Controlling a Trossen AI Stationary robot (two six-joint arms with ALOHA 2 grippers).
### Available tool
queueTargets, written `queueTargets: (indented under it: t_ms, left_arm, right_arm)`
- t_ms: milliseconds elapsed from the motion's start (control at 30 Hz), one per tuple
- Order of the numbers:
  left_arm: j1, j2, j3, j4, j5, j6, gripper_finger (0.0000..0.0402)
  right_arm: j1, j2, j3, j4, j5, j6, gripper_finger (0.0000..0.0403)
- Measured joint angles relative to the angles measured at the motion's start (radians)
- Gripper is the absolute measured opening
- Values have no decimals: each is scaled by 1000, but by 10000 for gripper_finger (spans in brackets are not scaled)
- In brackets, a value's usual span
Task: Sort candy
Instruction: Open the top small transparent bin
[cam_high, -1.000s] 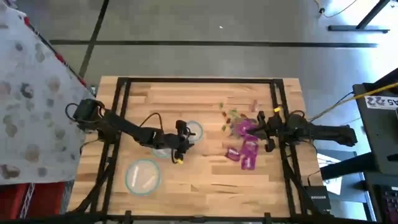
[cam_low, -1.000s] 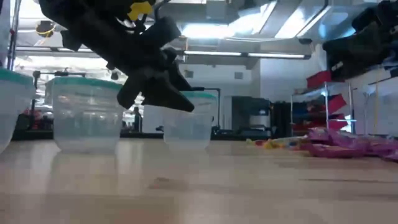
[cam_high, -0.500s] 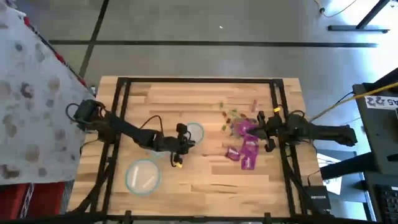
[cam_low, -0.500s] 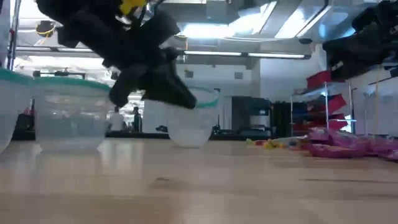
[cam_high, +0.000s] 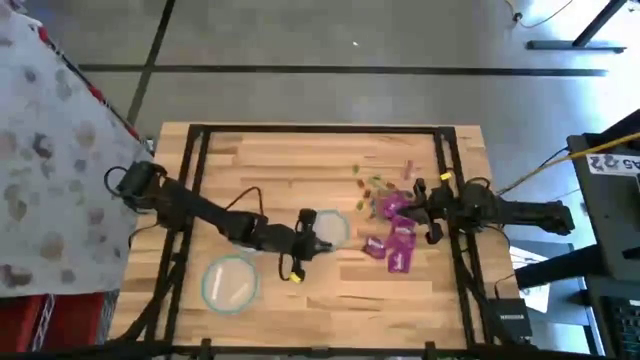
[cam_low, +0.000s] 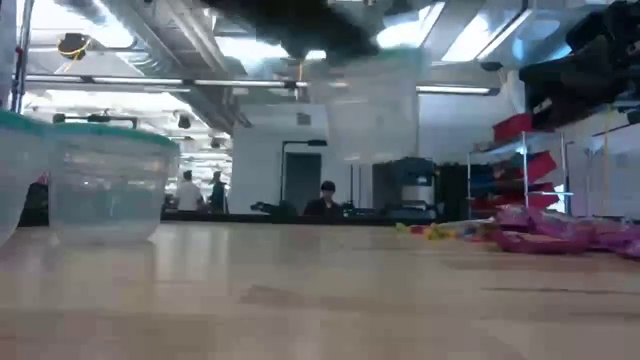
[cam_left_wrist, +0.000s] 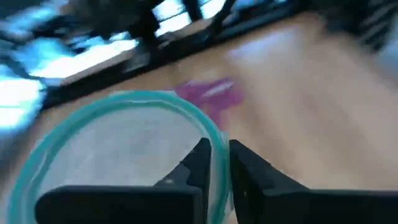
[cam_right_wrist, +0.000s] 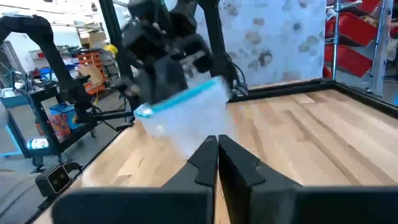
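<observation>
Teal-rimmed clear bowl (cam_high: 331, 229) is clamped by the left gripper (cam_high: 312, 238), fingers (cam_left_wrist: 200, 163) pinched over the rim on either side of the wall. Low view shows that bowl (cam_low: 371, 108) lifted clear of the surface, hanging under the dark arm at the top of the frame. From the right wrist view the same bowl (cam_right_wrist: 186, 115) is tilted in the air under the left arm.

Wooden surface (cam_high: 300, 160), light planks, black frame rails along the edges. From above the left arm runs from the left edge towards the middle, and the held bowl sits just left of the candy pile.

Candy (cam_high: 395, 225): magenta-purple packets bunched right of centre, with a few small greenish, yellowish and pink pieces scattered on the far side of them. All of it lies on the surface. In the low view the pile (cam_low: 560, 232) sits at the right edge, small coloured bits to its left. Left wrist view shows a magenta blur (cam_left_wrist: 211, 95) just past the bowl rim.

Right gripper (cam_high: 418, 207) is at the right side of the candy pile, fingers (cam_right_wrist: 205, 163) pressed together with nothing between them, pointing across the surface towards the left arm.

Second bowl (cam_high: 230, 282) stands near the front left corner, well apart from the held one. Low view has two bowls at the left edge, one (cam_low: 110, 180) fully seen, the other cropped.
</observation>
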Motion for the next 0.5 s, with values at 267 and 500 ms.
queueTargets:
  t_ms: [267,500]
  left_arm:
    - [-13,42,13,3,52,-193,31]
    - [-85,140,13,-3,76,-103,34]
  right_arm:
    - [0,0,0,0,0,0,1]
    - [0,0,0,0,0,0,1]
